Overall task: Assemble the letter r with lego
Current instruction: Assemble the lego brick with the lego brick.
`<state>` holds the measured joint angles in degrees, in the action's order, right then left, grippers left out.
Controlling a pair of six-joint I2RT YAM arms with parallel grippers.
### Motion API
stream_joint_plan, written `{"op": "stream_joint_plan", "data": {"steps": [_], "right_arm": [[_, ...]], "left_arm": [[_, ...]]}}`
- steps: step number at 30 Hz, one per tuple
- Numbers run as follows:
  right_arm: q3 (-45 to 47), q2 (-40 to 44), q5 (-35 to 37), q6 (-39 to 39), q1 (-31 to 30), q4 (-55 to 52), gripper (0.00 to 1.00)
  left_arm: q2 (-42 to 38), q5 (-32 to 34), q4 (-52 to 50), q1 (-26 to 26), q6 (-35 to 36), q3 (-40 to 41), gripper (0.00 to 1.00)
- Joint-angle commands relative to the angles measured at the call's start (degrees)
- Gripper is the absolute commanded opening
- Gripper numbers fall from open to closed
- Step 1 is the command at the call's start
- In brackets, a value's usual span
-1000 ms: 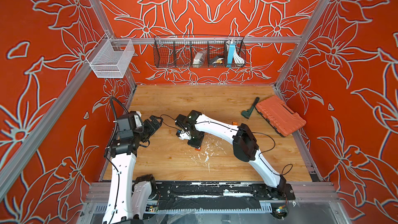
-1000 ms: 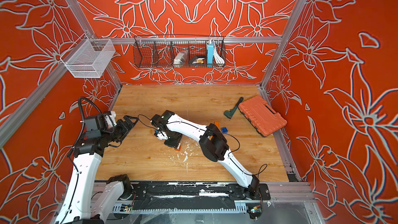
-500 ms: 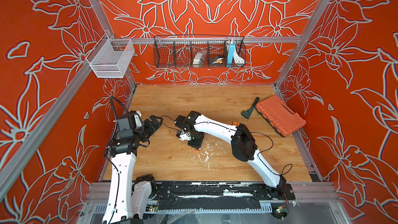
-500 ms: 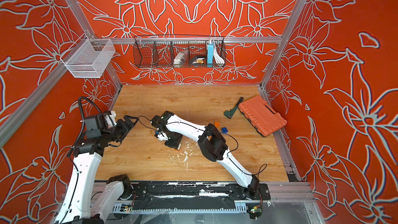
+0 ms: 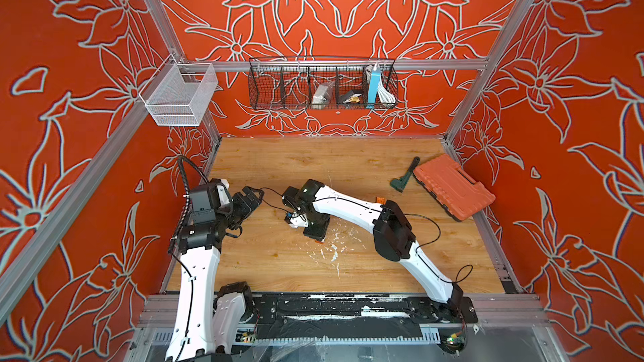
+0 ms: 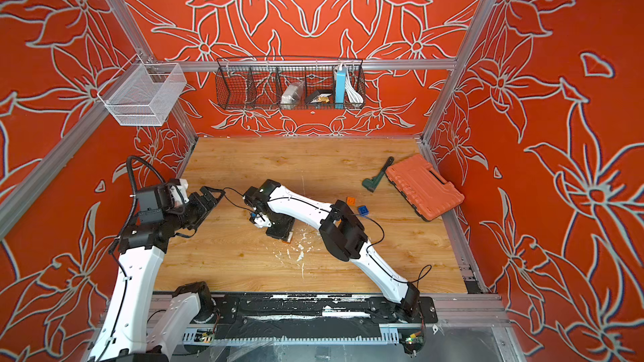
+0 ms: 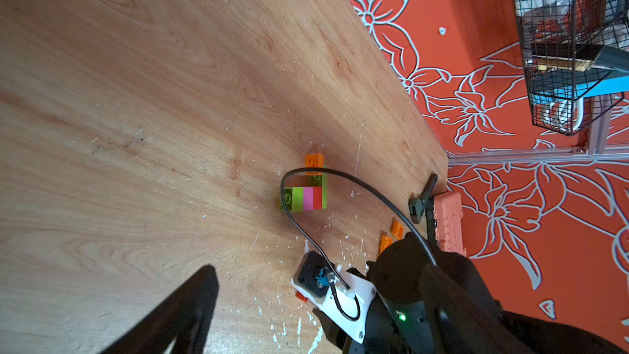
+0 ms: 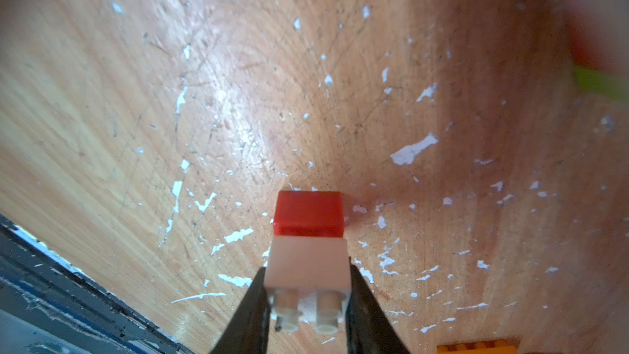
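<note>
Slight right-arm [image 5: 348,203] shift; lego [image 8: 308,260] in fingers [image 8: 362,304]

Well apart from the orange case [image 6: 423,186] lies a joined piece [image 7: 303,198] on its side: lime, pink and red bricks in a row, with lime turning the corner. An orange brick [image 7: 314,160] sits just beside that end. Near the case rest a loose orange brick [image 6: 351,200] and a blue brick [image 6: 363,209]. The right gripper [image 8: 308,277] pinches a white brick [image 8: 308,267] stuck to a red brick [image 8: 308,212].

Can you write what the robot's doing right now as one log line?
right gripper: shut on white brick, red brick attached | left gripper: open, empty | lime-pink-red build: on table
</note>
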<state>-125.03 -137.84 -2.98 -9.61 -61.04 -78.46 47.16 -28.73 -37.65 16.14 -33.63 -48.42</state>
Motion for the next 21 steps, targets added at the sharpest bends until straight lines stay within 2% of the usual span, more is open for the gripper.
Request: {"op": "stream_joint_plan", "data": {"steps": [1, 11, 21], "right_arm": [[3.9, -3.6, 1.3, -1.1, -0.7, 4.3, 0.0], [16.9, 0.2, -0.7, 0.4, -1.3, 13.0, 0.0], [24.5, 2.8, -4.9, 2.3, -1.3, 19.3, 0.0]], "left_arm": [[0.0, -1.6, 0.1, 0.3, 0.9, -1.1, 0.93], [0.5, -3.9, -0.5, 0.2, 2.4, -3.1, 0.95], [0.2, -6.5, -0.8, 0.0, 3.3, -4.4, 0.95]]}}
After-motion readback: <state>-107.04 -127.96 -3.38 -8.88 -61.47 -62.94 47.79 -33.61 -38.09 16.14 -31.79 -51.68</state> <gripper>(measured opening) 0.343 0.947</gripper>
